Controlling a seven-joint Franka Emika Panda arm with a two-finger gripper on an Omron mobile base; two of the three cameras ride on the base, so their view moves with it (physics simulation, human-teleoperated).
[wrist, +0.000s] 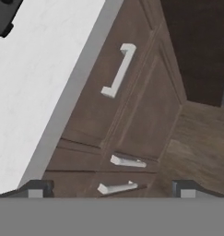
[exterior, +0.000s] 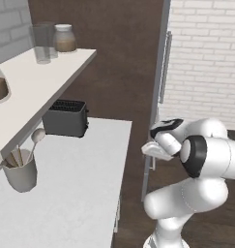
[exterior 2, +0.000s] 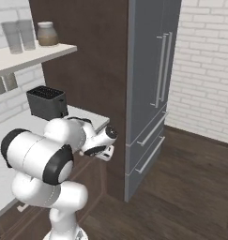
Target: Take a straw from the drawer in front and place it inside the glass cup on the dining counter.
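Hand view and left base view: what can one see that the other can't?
The hand view sees the brown drawer front, shut, with its white handle, and the open gripper. The left base view sees the grey utensil pot, the shelf with tall glasses, and the fridge. Both see the white worktop and black toaster.

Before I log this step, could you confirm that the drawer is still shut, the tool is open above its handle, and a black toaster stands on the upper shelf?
Not quite: the black toaster stands on the white worktop under the shelf, as the left base view shows. The rest is right: the hand view shows the drawer shut and the tool open above its handle.
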